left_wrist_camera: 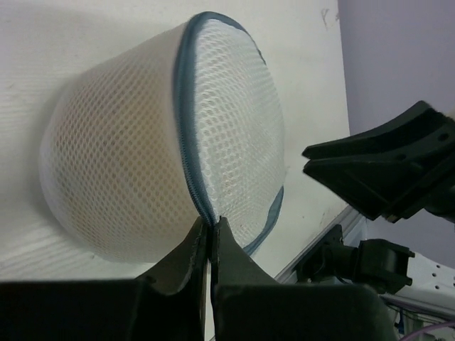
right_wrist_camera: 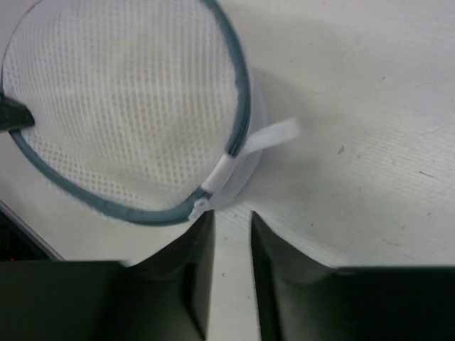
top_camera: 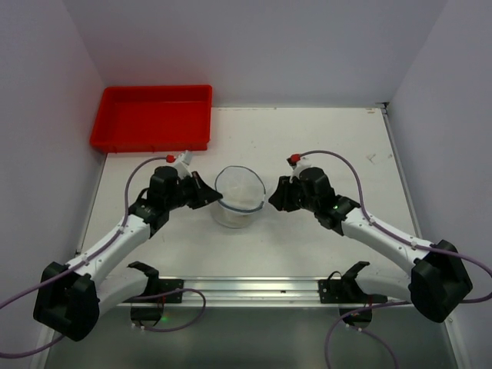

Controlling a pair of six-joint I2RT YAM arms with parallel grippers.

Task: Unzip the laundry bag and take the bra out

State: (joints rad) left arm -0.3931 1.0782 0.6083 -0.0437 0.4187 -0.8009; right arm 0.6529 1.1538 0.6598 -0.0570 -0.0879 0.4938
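Observation:
The laundry bag [top_camera: 240,196], a round white mesh pouch with a blue-grey zipper band, stands at the table's middle between both grippers. My left gripper [top_camera: 212,195] is at its left rim. In the left wrist view the bag [left_wrist_camera: 121,163] takes up the middle and left of the frame and the gripper [left_wrist_camera: 211,222] is shut on the zipper band [left_wrist_camera: 186,153]. My right gripper [top_camera: 271,197] is at the bag's right side. In the right wrist view it [right_wrist_camera: 232,217] is open, just short of the white zipper pull [right_wrist_camera: 202,206] and a white fabric tab [right_wrist_camera: 274,133]. The bra is hidden; only a pale beige tint shows through the mesh.
A red plastic tray [top_camera: 150,144] sits at the back left corner. Lilac walls close in the table on the left, back and right. A metal rail [top_camera: 246,286] with the arm bases runs along the near edge.

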